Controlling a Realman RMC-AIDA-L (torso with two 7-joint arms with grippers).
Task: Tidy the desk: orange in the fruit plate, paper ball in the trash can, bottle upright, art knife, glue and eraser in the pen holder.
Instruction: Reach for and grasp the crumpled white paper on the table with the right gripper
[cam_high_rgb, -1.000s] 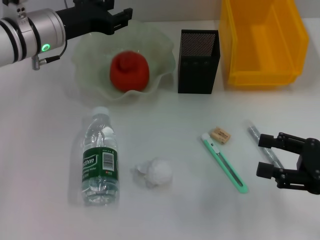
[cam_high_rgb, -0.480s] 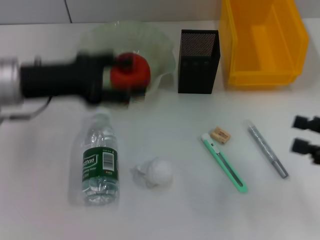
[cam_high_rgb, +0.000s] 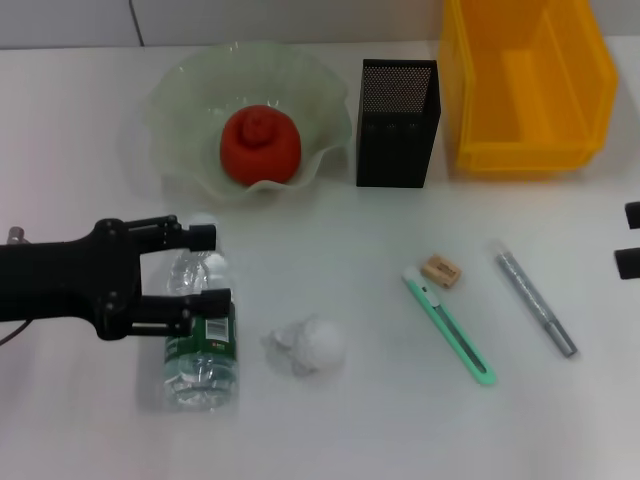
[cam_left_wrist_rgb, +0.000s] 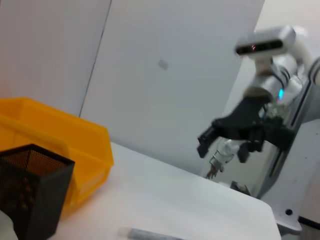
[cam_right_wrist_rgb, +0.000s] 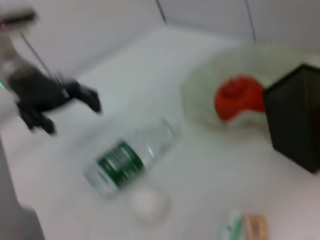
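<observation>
The left gripper (cam_high_rgb: 205, 267) covers the neck and upper body of the bottle (cam_high_rgb: 201, 345) — contact cannot be told. The right gripper (cam_high_rgb: 631, 240) is cut off at the head view's edge, only two dark tips showing. The right wrist view is blurred — bottle label unreadable, the eraser (cam_right_wrist_rgb: 254, 226) just a smear

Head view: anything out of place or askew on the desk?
Yes. The bottle lies on its side, with the open left pincer over its cap end. The paper ball, art knife, eraser and glue lie loose on the desk. The orange already sits in the fruit plate.
</observation>
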